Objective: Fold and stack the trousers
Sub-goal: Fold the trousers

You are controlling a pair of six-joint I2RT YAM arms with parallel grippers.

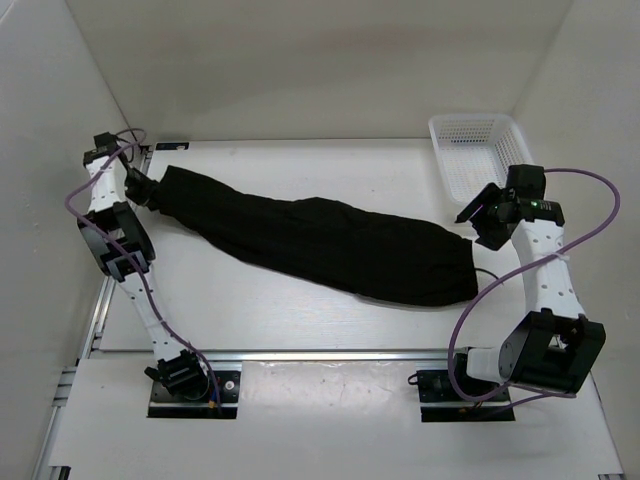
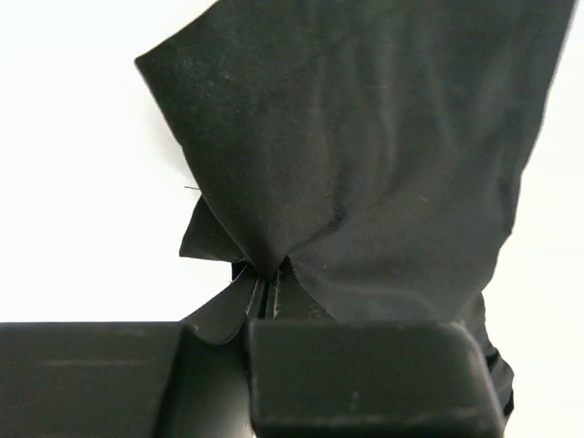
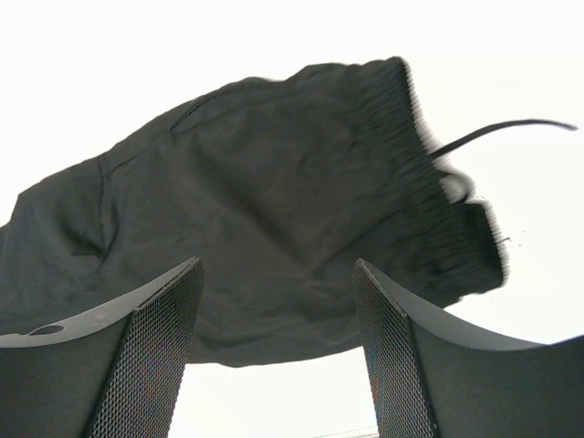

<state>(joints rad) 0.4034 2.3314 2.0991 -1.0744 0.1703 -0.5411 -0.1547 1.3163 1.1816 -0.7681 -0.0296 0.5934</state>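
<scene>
So here's where I'm at. The table (image 1: 300,320) is mostly taken up by the trousers (image 1: 320,240), laid out as one long black strip. Using the white basket (image 1: 478,150) as my anchor: the waistband (image 3: 429,182) end sits just on the near side of the basket, and the legs run away from it leftward and a bit farther back, all the way across to the opposite side of the table. That long axis is the thing that matters for the fold, I reckon, since one end has to travel along it to meet the other.

My left gripper (image 1: 140,188) is at the end farthest from the basket, clamped tight on the bunched cloth of the leg end. You can see the fabric pinched right between the tips in the wrist view.

My right gripper (image 1: 478,212) is the one next to the basket, jaws spread wide and holding nothing. It hovers above the waistband end, so the cloth is below and ahead of the jaws. It's clearly the nearer arm for that end.

Tiny detail: the drawstring (image 3: 511,128) trails off the waistband on the basket side and might snag.
</scene>
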